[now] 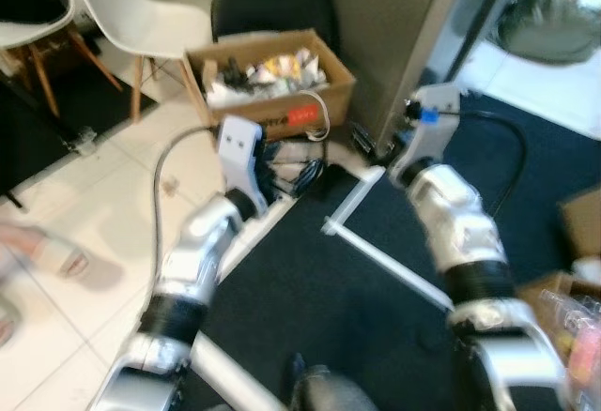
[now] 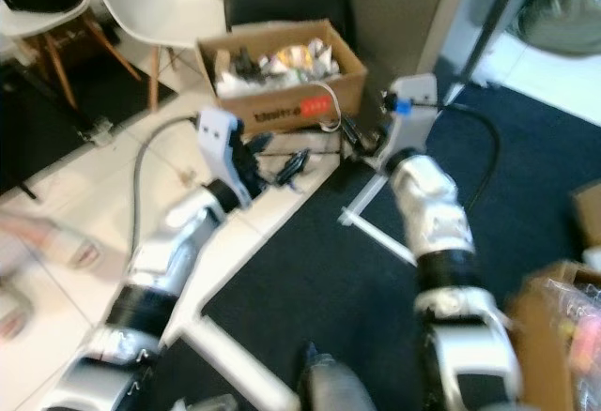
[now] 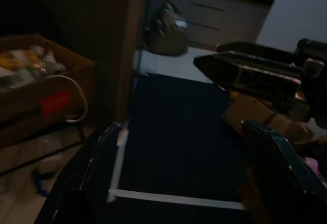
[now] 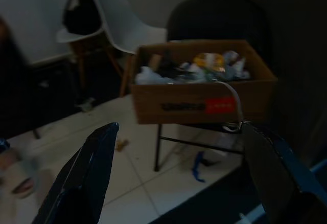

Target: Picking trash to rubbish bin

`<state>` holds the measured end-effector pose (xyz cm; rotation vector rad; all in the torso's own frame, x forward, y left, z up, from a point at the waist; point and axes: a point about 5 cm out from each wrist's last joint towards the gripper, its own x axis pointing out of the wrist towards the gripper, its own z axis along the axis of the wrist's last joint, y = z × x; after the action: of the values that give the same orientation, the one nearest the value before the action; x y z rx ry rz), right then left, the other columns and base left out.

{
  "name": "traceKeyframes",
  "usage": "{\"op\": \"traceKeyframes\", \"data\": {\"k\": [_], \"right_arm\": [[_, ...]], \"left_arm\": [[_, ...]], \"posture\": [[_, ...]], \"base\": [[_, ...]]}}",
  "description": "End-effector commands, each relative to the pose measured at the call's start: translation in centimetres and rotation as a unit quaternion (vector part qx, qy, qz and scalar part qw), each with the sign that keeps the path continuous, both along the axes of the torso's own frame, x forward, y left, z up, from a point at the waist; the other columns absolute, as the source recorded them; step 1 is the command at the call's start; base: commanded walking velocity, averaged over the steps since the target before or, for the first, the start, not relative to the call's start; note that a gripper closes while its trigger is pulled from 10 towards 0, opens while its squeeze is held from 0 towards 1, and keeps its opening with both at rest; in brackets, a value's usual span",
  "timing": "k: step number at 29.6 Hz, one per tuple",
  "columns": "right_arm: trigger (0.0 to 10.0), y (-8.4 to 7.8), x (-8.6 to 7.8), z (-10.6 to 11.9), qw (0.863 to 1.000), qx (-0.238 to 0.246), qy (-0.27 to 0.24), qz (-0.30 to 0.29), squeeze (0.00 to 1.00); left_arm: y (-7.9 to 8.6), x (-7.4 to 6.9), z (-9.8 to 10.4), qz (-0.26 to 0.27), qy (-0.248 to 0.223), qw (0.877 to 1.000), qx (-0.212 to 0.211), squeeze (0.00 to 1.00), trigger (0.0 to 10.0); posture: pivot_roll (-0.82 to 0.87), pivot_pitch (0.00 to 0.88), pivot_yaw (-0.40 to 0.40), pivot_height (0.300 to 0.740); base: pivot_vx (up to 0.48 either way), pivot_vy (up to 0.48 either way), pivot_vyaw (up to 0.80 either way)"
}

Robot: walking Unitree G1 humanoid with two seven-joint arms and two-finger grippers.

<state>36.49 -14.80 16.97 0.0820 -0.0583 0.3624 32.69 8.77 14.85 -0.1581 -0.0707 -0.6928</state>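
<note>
Both silver arms are up and reaching forward, and straight ahead of them sits the brown cardboard box stuffed with crumpled wrappers and paper, resting on the seat of a black chair. The left hand hangs low over the edge where the white tiled floor meets the dark carpet, its two black fingers spread wide with nothing between them, the box just ahead of it and off to its left. The right hand points directly at the box front, with its red label and a loop of white cord hanging at the near corner; its fingers are wide apart too, and empty. Below the chair, beyond the right hand's fingertips, a scrap of blue rubbish lies on the tiles. A white moulded chair with wooden legs stands further off to the left hand's side, and a white tape line crosses the carpet between the arms.
</note>
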Motion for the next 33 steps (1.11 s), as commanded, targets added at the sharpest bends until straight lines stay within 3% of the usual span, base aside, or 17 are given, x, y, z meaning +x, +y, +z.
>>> {"op": "traceKeyframes", "data": {"k": [1, 23, 33], "right_arm": [[10.0, -0.3, 0.1, 0.1, 1.000, -0.003, 0.001, -0.003, 0.00], [10.0, -0.3, 0.0, 0.2, 1.000, -0.005, -0.004, -0.002, 0.00], [10.0, 0.5, -0.7, 0.6, 0.997, -0.034, -0.038, 0.050, 0.00]], "left_arm": [[0.0, 0.0, -0.1, 0.000, 0.002, 1.000, 0.009, 0.00, 10.0], [0.0, 0.0, -0.1, 0.003, 0.002, 1.000, 0.005, 0.00, 10.0], [1.3, 0.4, -1.0, 0.042, -0.007, 0.998, 0.045, 0.00, 10.0]], "posture": [[-0.05, 0.000, -0.008, 0.740], [-0.05, 0.000, -0.009, 0.740], [-0.05, 0.000, -0.009, 0.740]], "base": [[-0.480, 0.000, 0.00], [-0.480, 0.000, 0.00], [0.000, 0.000, 0.00]]}}
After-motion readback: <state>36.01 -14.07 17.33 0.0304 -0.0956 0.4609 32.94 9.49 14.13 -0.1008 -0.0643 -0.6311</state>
